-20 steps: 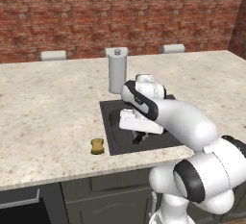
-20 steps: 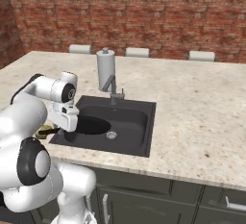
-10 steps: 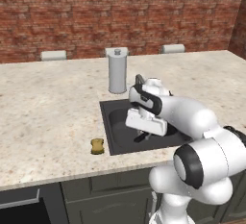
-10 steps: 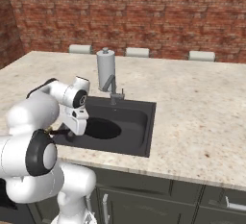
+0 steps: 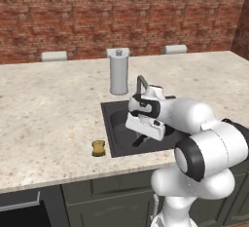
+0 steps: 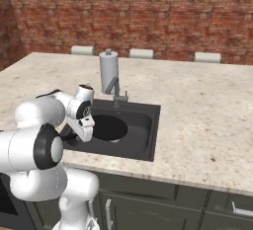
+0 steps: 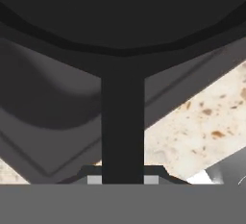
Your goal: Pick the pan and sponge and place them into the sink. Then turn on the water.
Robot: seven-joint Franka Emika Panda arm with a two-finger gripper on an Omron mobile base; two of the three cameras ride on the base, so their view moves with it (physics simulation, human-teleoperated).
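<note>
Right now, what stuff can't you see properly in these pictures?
- The pan in the sink: the left base view hides most of it behind the arm; the hand view cuts off its body at the top edge.
- The gripper on the pan's handle: its fingertips sit at the hand view's bottom edge, too cropped to see well.
- The sponge on the counter: small in the left base view, its notches only just visible.
- The drain: covered by the pan.

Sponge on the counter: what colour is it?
Yellow; the sponge shows best in the left base view, left of the sink.
</note>
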